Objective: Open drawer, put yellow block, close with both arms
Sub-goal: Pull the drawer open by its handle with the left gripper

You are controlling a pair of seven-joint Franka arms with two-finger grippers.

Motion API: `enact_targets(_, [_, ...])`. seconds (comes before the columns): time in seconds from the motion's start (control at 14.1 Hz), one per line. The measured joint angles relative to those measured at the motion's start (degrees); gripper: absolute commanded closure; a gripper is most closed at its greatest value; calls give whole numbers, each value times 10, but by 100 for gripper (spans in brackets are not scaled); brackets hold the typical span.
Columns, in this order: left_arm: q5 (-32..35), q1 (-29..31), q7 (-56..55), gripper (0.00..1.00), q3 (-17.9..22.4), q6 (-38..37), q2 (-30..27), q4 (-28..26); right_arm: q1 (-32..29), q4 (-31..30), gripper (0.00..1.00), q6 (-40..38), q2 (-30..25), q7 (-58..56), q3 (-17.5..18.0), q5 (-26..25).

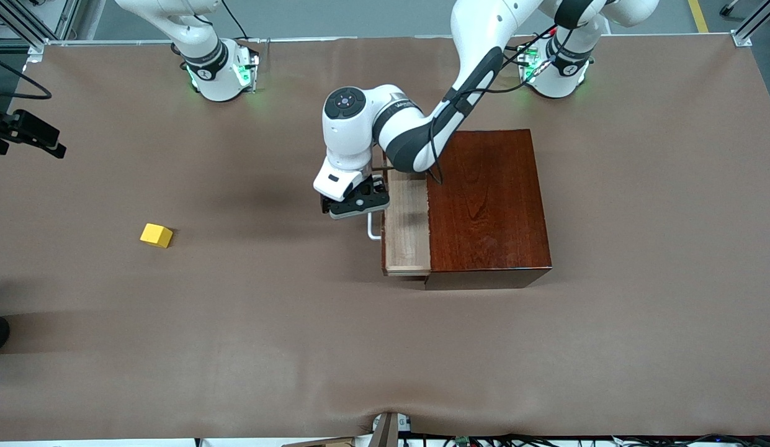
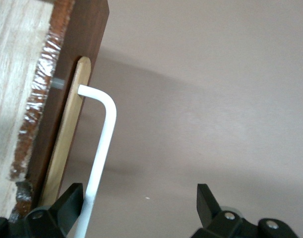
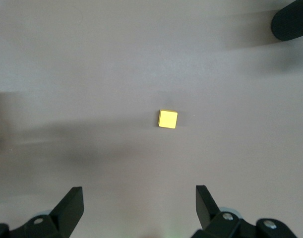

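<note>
Drawer (image 1: 407, 230) ajar; left end effector (image 1: 353, 202) open at handle (image 1: 373, 228).

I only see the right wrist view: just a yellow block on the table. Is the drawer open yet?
Observer: Partly. The drawer sticks out of its box a little.
Operator: Where's the other arm?
Observer: The left end effector is at the drawer's handle.
Operator: Is it squeezing it?
Observer: No. Its fingers are open, and the handle sits just inside one finger.
</note>
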Motion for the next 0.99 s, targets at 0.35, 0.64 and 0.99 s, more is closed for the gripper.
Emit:
enact_targets(0.35, [0, -7, -24, 0, 2, 39, 7, 2, -16, 0, 0, 6, 27, 0, -1, -1])
enact_targets(0.64, [0, -11, -29, 0, 3, 50, 10, 5, -38, 0, 0, 22, 59, 0, -2, 0])
enact_targets(0.99, [0, -13, -42, 0, 2, 69, 10, 13, -42, -2, 0, 35, 100, 0, -2, 0])
